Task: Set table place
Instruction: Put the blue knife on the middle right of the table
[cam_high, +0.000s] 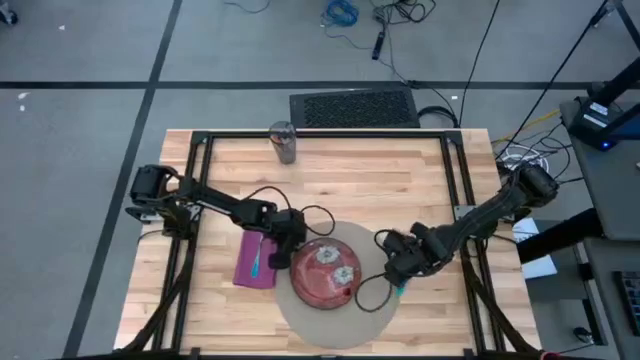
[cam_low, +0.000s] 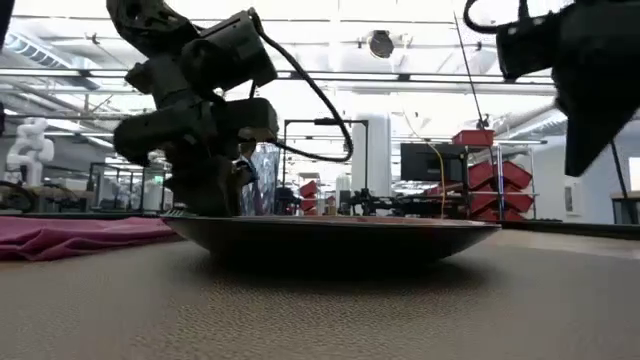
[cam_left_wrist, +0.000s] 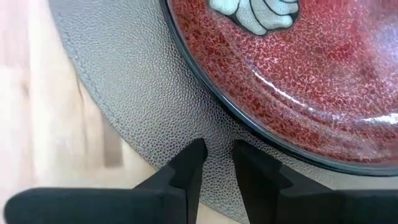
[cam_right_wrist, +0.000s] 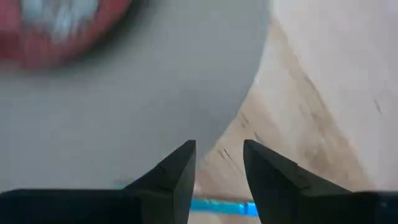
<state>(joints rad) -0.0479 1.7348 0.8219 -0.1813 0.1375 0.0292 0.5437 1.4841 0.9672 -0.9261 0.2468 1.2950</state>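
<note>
The mat lies on the desk with the red plate on it, so the left jaws, narrow and empty at its rim, could nudge it off-centre, while the right jaws, slightly open and empty over something blue, may fumble it.

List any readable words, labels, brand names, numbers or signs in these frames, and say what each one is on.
None can be read.
Red plate: only pale flower motifs, no lettering.
Round mat, magenta napkin and table: no print visible.
Glass tumbler: no label can be made out.
Red bins in the room behind, low view: any markings are too small to read.
</note>
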